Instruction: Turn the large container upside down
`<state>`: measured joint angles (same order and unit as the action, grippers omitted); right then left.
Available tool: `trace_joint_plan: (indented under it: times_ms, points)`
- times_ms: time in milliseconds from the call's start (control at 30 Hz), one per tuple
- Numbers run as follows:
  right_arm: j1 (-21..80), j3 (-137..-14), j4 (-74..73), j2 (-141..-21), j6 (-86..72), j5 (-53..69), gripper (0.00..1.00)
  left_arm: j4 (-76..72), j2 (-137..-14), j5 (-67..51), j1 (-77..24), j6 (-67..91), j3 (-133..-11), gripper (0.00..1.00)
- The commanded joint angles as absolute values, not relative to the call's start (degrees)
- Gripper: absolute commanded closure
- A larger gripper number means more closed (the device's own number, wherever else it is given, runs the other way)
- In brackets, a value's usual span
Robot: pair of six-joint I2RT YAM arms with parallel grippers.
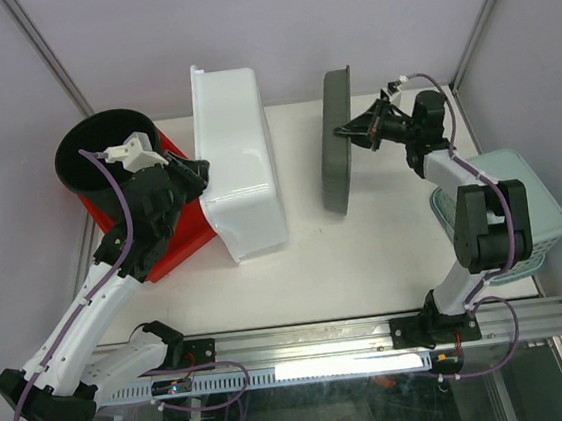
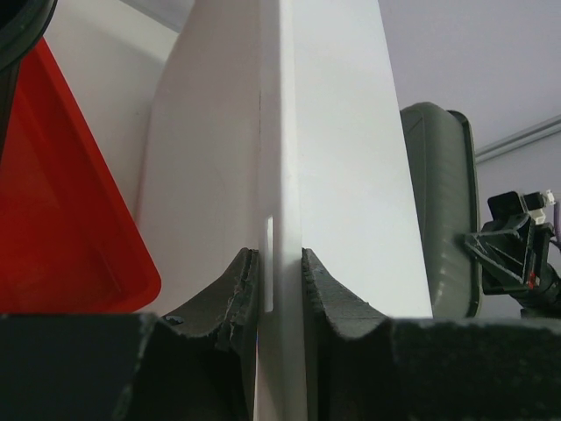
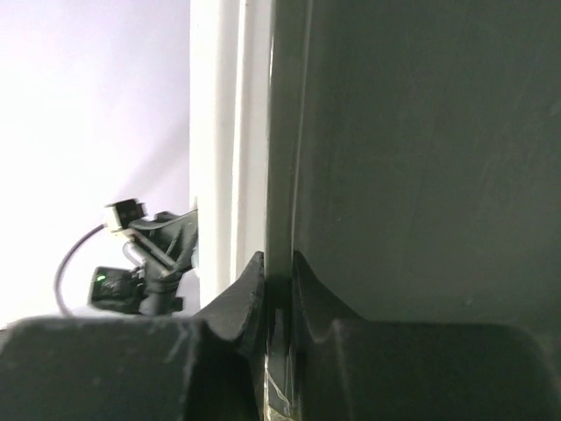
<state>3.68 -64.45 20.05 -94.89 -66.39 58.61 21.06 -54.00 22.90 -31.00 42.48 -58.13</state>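
The large white container (image 1: 241, 164) stands tipped on its long side in the middle of the table, with its opening facing left. My left gripper (image 1: 200, 172) is shut on its rim; in the left wrist view the white rim (image 2: 280, 175) runs up between the two dark fingers (image 2: 279, 281). A grey-green tray (image 1: 336, 144) stands on edge to the right of it. My right gripper (image 1: 348, 131) is shut on the tray's rim, which shows as a thin edge (image 3: 282, 158) between the fingers (image 3: 277, 276) in the right wrist view.
A red bin (image 1: 178, 236) lies under my left arm, and a black bucket (image 1: 104, 154) stands at the far left. A pale teal basket (image 1: 537, 204) sits at the right edge. Bare white table (image 1: 367, 262) lies in front of both containers.
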Motion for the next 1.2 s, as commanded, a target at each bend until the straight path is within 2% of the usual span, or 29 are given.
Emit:
trace_joint_plan:
  times_ms: [0, 67, 167, 200, 267, 333, 367, 433, 567, 667, 1000, 1167]
  points:
    - [0.03, -59.19, 54.58, -96.14, -87.80, 69.87, 1.00, 19.41, -54.93, 21.58, -30.67, 43.34, -58.53, 1.00]
    - [-1.34, -58.17, 57.48, -97.75, -91.49, 71.88, 1.00, 19.09, -55.33, 21.16, -30.67, 43.25, -58.69, 1.00]
    - [-4.19, -57.05, 47.93, -97.58, -86.13, 72.72, 0.88, 18.86, -55.46, 20.84, -30.67, 43.08, -58.72, 1.00]
    - [-5.10, -57.47, 38.99, -96.81, -80.48, 72.39, 0.87, 18.96, -55.46, 20.83, -30.67, 42.99, -58.60, 1.00]
    - [-6.87, -61.72, 12.21, -95.05, -62.46, 69.40, 0.86, 18.97, -55.29, 21.04, -30.67, 42.82, -58.46, 1.00]
    - [-7.62, -69.72, -14.95, -95.53, -39.24, 60.12, 0.86, 18.94, -55.20, 21.27, -30.65, 42.76, -58.30, 1.00]
    - [-7.59, -73.07, -23.74, -96.27, -34.15, 56.13, 0.85, 18.90, -55.24, 21.42, -30.66, 42.72, -58.35, 1.00]
    - [-7.72, -76.88, -32.43, -97.83, -29.44, 49.81, 0.80, 18.83, -55.56, 21.30, -30.67, 42.76, -58.43, 1.00]
    - [-7.71, -80.50, -38.61, -99.39, -26.61, 40.30, 0.46, 18.56, -56.32, 20.37, -30.65, 42.95, -58.53, 1.00]
    - [-7.71, -84.69, -43.86, -100.81, -24.96, 32.63, 0.34, 18.57, -55.98, 20.51, -30.67, 42.85, -58.29, 1.00]
    - [-6.93, -91.65, -51.85, -98.56, -23.83, 11.71, 0.27, 18.54, -55.58, 20.65, -30.64, 42.80, -57.92, 1.00]
    - [-0.32, -92.48, -50.59, -96.09, -24.24, 5.42, 0.26, 18.59, -55.68, 20.93, -30.67, 43.07, -58.00, 1.00]
